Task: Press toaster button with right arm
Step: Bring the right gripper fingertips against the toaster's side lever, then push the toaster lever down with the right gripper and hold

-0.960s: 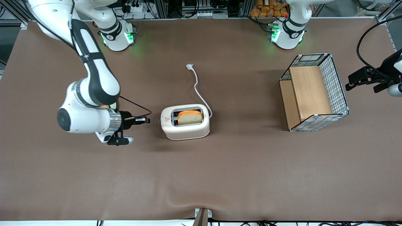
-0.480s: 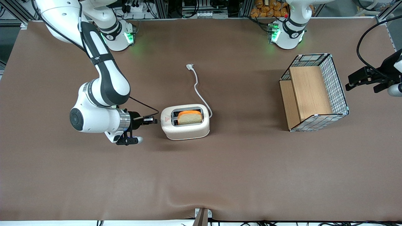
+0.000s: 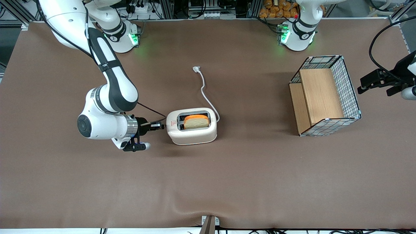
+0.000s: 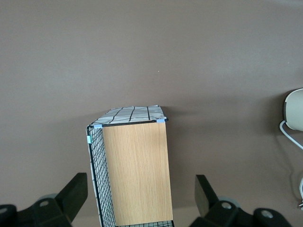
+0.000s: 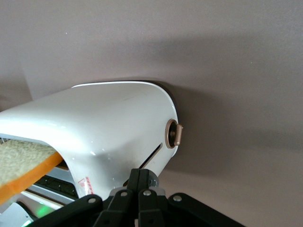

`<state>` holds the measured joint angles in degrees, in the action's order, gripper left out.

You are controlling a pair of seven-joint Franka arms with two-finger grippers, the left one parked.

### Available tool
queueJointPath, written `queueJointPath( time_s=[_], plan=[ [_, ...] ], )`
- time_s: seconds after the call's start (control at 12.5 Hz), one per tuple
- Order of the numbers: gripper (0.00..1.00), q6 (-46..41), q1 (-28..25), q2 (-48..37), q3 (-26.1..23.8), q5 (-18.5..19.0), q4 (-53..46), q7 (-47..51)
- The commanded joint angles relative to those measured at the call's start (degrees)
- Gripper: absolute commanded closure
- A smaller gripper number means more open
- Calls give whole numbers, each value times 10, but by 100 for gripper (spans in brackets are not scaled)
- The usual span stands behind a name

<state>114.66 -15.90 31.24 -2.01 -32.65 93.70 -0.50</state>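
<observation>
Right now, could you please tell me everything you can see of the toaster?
The toaster is small, white and rounded, glossy like plastic, standing upright on the brown table. One grey-rimmed slot holds a bread slice sticking up. A red warning mark sits on top; a white cord trails away. On its end wall sit a round knob and a slit. The pincer, shut, is at that end wall.
</observation>
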Motion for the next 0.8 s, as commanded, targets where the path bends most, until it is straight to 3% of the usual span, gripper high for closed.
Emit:
queueJointPath(
  time_s=[0.0,0.72],
  plan=[
    [100,22,-5,10,4,-15,4,-21],
    [100,83,-12,27,3,-18,35,-55]
  ],
)
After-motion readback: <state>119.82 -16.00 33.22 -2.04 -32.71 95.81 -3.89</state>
